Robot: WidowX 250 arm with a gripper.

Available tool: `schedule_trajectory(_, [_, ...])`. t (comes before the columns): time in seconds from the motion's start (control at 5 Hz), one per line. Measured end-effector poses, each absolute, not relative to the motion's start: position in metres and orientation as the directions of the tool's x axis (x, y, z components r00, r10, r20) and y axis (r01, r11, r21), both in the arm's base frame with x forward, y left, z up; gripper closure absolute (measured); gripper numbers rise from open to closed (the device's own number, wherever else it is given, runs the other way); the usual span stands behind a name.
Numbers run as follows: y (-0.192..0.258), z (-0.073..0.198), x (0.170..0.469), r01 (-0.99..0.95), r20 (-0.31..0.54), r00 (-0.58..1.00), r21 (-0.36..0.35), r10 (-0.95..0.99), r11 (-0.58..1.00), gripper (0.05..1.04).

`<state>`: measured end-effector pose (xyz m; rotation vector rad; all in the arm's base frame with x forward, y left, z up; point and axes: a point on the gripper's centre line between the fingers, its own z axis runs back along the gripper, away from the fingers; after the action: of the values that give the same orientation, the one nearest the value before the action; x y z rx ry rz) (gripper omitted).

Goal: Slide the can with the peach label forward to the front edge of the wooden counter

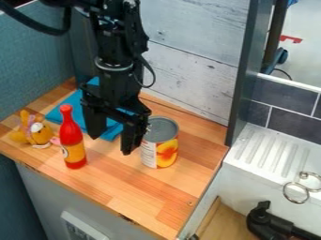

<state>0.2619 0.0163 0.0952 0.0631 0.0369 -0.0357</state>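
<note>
Pincer (111, 144) spread wide, hanging between red bottle (73, 139) and can (160, 143)! Both stand upright on either side, flat bases likely keeping them steady.

Black arm (115, 40), silvery ring (113, 68), looping cables (53, 32)

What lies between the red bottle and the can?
The camera view shows the gripper between the red bottle and the can, above the wooden counter.

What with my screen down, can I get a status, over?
Hand open, empty, beside the can. Can upright on counter; contact unclear. Red bottle standing on hand's other side, possible snag.
</note>
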Motion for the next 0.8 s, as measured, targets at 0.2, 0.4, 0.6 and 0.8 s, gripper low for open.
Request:
schedule_trajectory(0.2, [0.016, 0.089, 0.259, 0.034, -0.065, 0.997, 0.055, -0.030, 0.998, 0.084])
schedule_trajectory(0.4, [0.011, 0.103, 0.271, 0.026, -0.038, 0.999, 0.024, -0.025, 0.999, 0.084])
schedule_trajectory(0.6, [0.014, 0.124, 0.295, -0.002, 0.035, 0.999, -0.017, 0.002, 1.000, 0.084])
schedule_trajectory(0.8, [0.014, 0.123, 0.326, -0.038, 0.095, 0.995, -0.025, 0.040, 0.999, 0.084])
